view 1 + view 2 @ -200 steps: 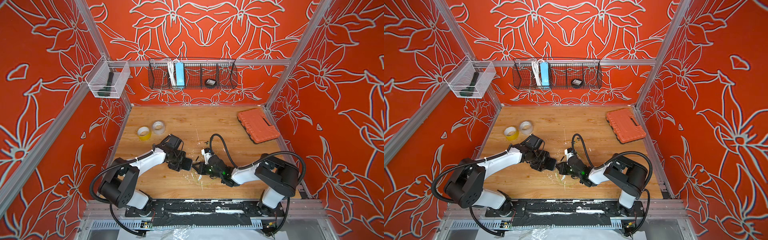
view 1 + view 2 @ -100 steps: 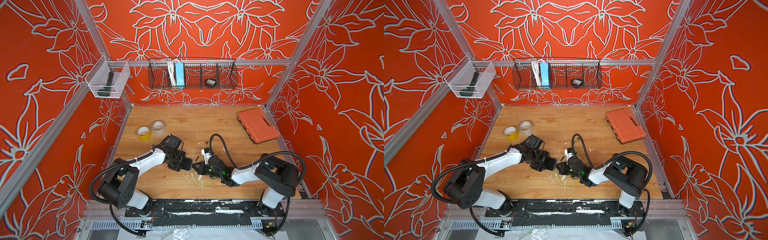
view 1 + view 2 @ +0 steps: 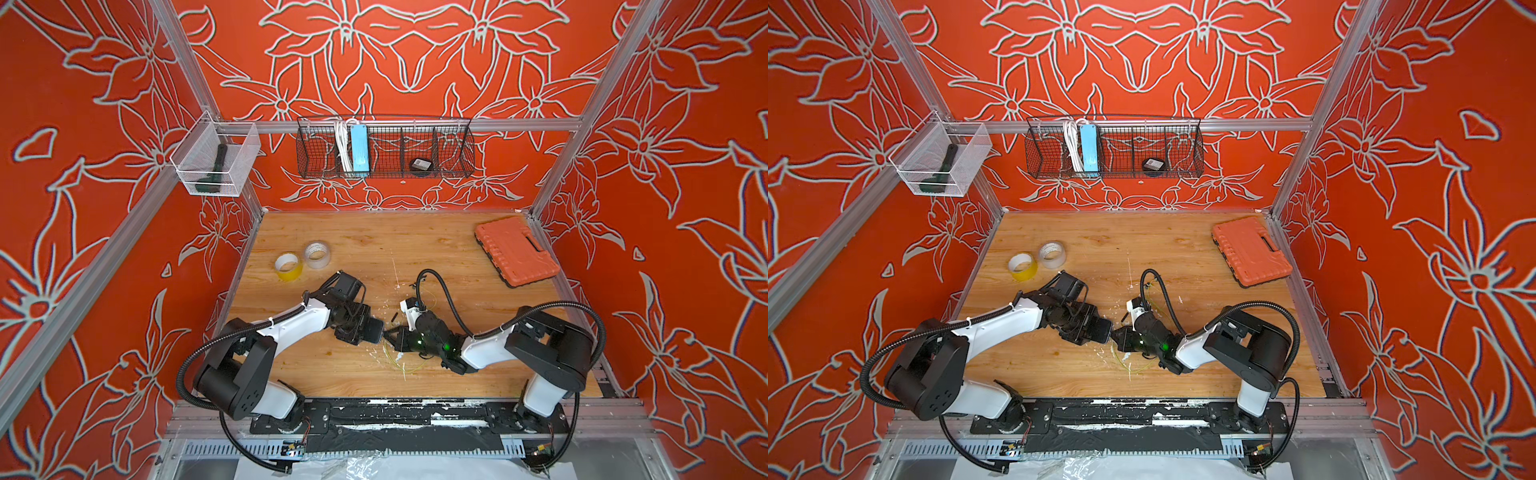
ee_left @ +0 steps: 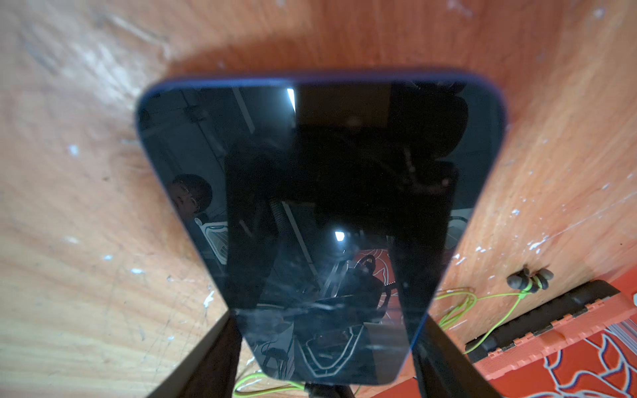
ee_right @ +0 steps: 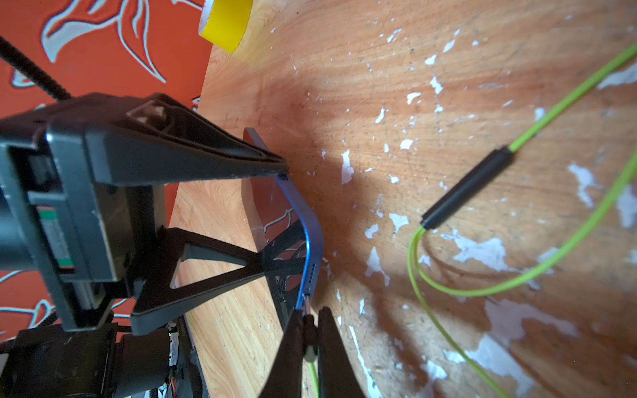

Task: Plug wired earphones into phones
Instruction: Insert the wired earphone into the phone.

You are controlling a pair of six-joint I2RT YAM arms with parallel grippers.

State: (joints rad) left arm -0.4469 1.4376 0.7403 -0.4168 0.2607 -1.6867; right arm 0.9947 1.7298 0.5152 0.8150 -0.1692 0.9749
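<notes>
The phone (image 4: 320, 206) is a black slab with a glossy screen and a blue rim. My left gripper (image 4: 327, 318) holds it by its two long sides, tilted above the wooden table (image 3: 374, 241). My right gripper (image 5: 307, 315) is shut on the earphones' dark plug (image 5: 309, 330). The plug's metal tip touches the phone's bottom edge (image 5: 312, 237) beside the row of small holes; how deep it sits I cannot tell. The yellow-green cable (image 5: 517, 272) loops over the table with its dark inline piece (image 5: 465, 189). The two dark earbuds (image 4: 529, 279) lie on the wood. In both top views the grippers (image 3: 368, 330) (image 3: 1115, 334) meet tip to tip.
An orange ribbed case (image 3: 515, 251) lies at the back right. A yellow tape roll (image 3: 288, 266) and a clear one (image 3: 317, 255) stand at the back left. A wire basket (image 3: 384, 149) and a clear bin (image 3: 214, 160) hang on the walls.
</notes>
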